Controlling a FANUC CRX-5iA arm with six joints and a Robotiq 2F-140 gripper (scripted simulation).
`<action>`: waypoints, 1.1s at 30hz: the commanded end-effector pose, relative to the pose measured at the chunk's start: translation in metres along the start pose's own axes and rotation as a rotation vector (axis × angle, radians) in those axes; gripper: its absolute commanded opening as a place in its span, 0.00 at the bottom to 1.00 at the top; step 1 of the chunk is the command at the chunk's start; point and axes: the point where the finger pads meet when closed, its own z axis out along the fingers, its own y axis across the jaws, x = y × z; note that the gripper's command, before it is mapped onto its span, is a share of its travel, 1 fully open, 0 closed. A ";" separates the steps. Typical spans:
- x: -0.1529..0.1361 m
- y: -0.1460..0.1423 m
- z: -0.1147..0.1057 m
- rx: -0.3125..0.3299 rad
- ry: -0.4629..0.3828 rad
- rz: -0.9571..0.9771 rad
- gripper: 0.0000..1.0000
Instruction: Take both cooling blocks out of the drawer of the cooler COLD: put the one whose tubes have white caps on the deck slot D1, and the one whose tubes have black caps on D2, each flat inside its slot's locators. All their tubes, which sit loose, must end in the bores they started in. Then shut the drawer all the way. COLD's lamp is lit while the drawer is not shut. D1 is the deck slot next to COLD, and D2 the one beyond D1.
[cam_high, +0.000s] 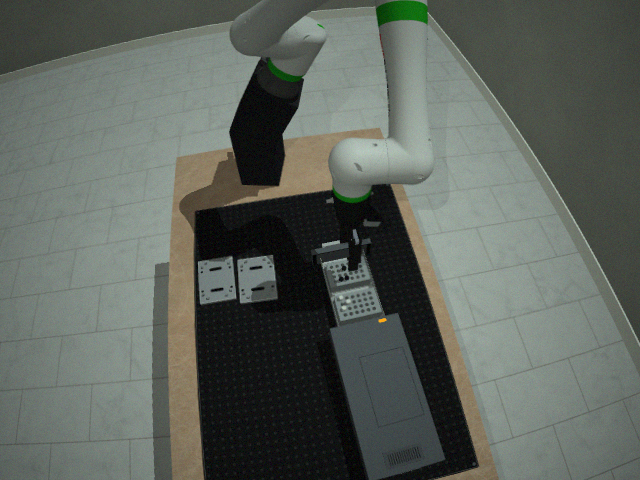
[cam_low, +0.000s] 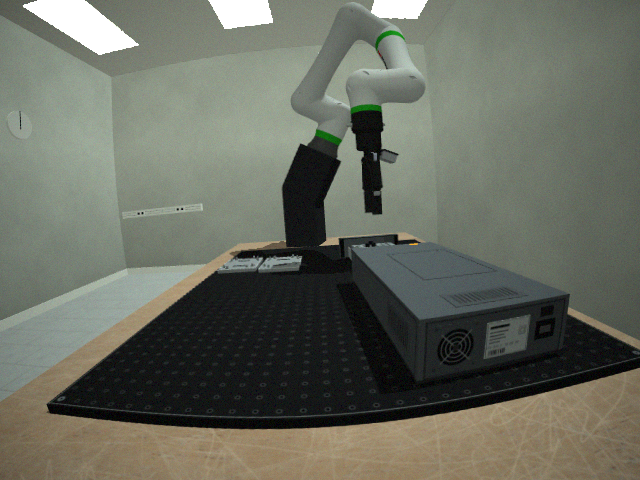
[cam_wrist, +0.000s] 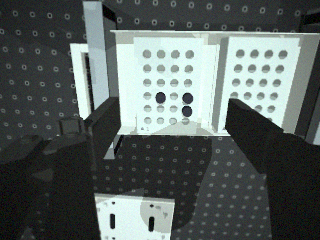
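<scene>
The drawer (cam_high: 338, 251) (cam_wrist: 119, 33) of the cooler COLD (cam_high: 343, 351) (cam_low: 392, 304) stands open, and COLD's lamp (cam_high: 382, 320) (cam_low: 413, 243) glows orange. The block with black caps (cam_high: 365, 275) (cam_wrist: 167, 61) sits in the drawer's front part. The block with white caps (cam_high: 368, 305) (cam_wrist: 260, 61) sits behind it, nearer the housing; its caps are hidden in the wrist view. My gripper (cam_high: 353, 267) (cam_low: 373, 212) (cam_wrist: 173, 112) is open and empty, pointing down high above the drawer. Slots D1 (cam_high: 257, 279) (cam_low: 280, 265) and D2 (cam_high: 216, 279) (cam_low: 240, 263) carry no block.
The drawer's upright front panel (cam_high: 330, 252) (cam_wrist: 96, 60) and its pale handle (cam_high: 330, 243) (cam_wrist: 76, 75) stand at the open end, toward the arm's base. The black pedestal (cam_high: 261, 134) (cam_low: 307, 206) rises behind the deck slots. COLD's housing borders the drawer's other end.
</scene>
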 end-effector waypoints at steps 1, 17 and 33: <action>0.000 0.000 -0.001 -0.002 0.000 0.000 0.66; 0.000 -0.001 -0.001 -0.002 0.000 0.000 0.66; 0.000 -0.002 0.007 -0.002 0.000 0.000 0.66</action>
